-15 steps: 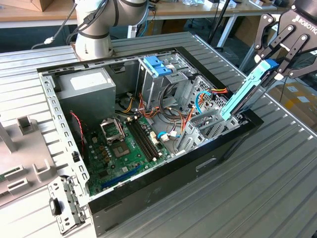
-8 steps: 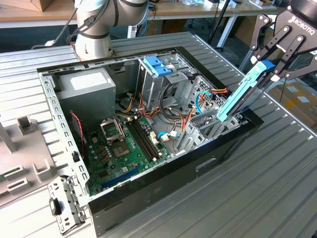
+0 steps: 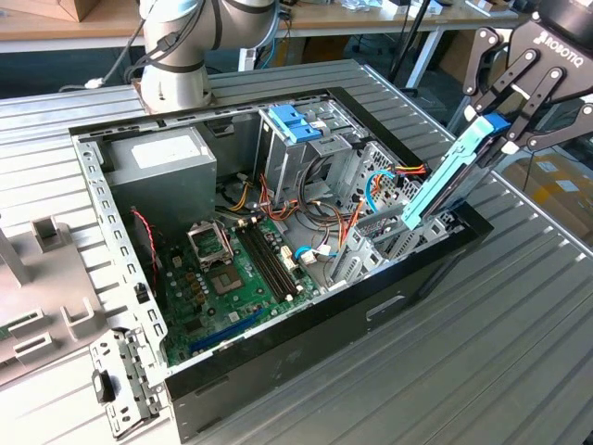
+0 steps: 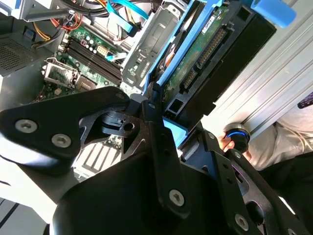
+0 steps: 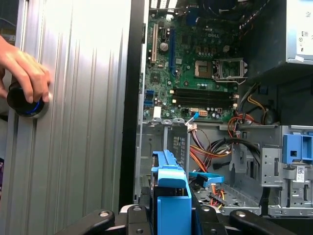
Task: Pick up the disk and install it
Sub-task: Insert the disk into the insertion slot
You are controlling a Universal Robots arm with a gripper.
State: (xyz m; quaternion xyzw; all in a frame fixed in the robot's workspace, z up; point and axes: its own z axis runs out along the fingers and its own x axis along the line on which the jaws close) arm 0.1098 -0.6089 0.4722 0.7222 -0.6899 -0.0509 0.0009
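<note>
Holding the disk (image 3: 449,176) by its upper end, the gripper (image 3: 497,127) is clamped on the blue side rails at the exterior view's right, over the right edge of the computer case (image 3: 306,357). The disk's long axis is steeply tilted, running from the gripper down and toward the exterior view's left. Its lower end sits at the grey drive cage (image 3: 371,246) inside the case; contact cannot be confirmed. Judgement: disk off the table (image 5: 88,122), not yet seated. A person's hand (image 5: 27,73) rests on a knob (image 5: 22,100) beside the case.
</note>
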